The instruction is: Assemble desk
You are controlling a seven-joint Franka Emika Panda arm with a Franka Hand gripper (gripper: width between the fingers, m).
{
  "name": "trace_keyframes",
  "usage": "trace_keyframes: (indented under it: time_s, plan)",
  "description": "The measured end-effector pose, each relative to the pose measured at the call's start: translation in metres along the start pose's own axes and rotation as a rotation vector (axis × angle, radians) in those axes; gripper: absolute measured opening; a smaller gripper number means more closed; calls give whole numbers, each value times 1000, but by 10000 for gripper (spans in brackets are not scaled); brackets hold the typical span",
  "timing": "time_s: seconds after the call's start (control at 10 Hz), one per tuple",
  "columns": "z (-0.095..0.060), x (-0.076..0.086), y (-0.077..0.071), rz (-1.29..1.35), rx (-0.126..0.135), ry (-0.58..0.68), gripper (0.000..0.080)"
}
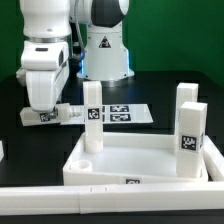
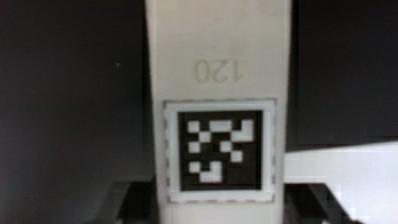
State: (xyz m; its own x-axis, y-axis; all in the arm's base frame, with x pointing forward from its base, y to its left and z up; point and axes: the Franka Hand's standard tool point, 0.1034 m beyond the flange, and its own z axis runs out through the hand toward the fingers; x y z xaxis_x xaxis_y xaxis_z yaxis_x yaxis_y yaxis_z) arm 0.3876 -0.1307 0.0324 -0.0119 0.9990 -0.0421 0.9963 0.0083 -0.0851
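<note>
The desk's white panel (image 1: 140, 160) lies rim up on the black table. Three white tagged legs stand upright at its corners: one at the far corner on the exterior view's left (image 1: 92, 110), and two on the right (image 1: 187, 100) (image 1: 190, 135). A round socket (image 1: 85, 159) at the near corner on the exterior view's left shows nothing in it. A fourth leg (image 1: 68, 112) (image 2: 217, 90) lies level just left of the panel, low over the table. My gripper (image 1: 42, 110) (image 2: 217, 208) is shut on it. In the wrist view its dark fingers (image 2: 128, 205) press both sides below the tag.
The marker board (image 1: 128, 113) lies flat behind the panel. The robot's white base (image 1: 105, 50) stands at the back. A long white bar (image 1: 60, 200) runs along the front edge of the exterior view.
</note>
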Motion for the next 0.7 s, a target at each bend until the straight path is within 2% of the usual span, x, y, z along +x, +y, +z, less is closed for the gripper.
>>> trace_keyframes:
  time_s: [0.2, 0.3, 0.5, 0.6, 0.7]
  plan:
    - [1, -3, -1, -90, 7, -13, 285]
    - [0, -2, -2, -300, 11, -4, 285]
    - [3, 2, -7, -501, 44, 35, 285]
    - [5, -6, -13, -521, 33, 34, 285]
    - [5, -10, -15, -584, 42, 23, 285]
